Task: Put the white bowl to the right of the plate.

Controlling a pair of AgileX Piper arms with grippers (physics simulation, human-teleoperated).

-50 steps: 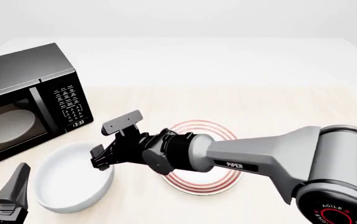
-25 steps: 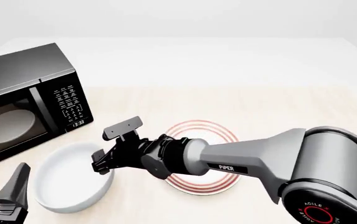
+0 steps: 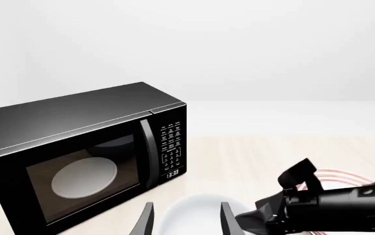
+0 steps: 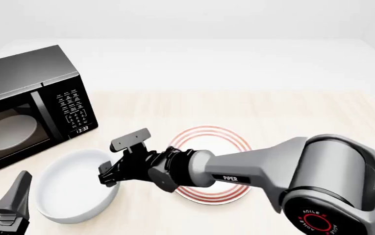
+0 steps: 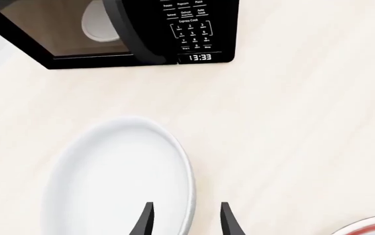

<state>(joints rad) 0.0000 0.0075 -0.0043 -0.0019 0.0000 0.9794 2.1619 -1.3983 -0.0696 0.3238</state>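
The white bowl (image 4: 69, 188) sits on the table in front of the microwave, left of the plate (image 4: 230, 142). The plate is flat with red rings, and my right arm covers part of it. My right gripper (image 4: 118, 157) reaches across the plate to the bowl's right rim. It is open, one finger inside the rim and one outside. In the right wrist view the bowl's rim (image 5: 186, 188) runs between the fingertips (image 5: 145, 219). My left gripper (image 4: 4, 198) is open near the table's front left corner, beside the bowl and apart from it.
A black microwave (image 4: 24, 98) stands at the left, door shut, with a pale turntable disc (image 4: 7, 132) behind the glass. It is close behind the bowl. The left wrist view shows the microwave (image 3: 83, 152), the bowl (image 3: 194, 208) and my right arm (image 3: 331, 205).
My right gripper has dropped lower onto the bowl's right rim, its fingers still apart. The bowl, the plate and the left arm have not moved.
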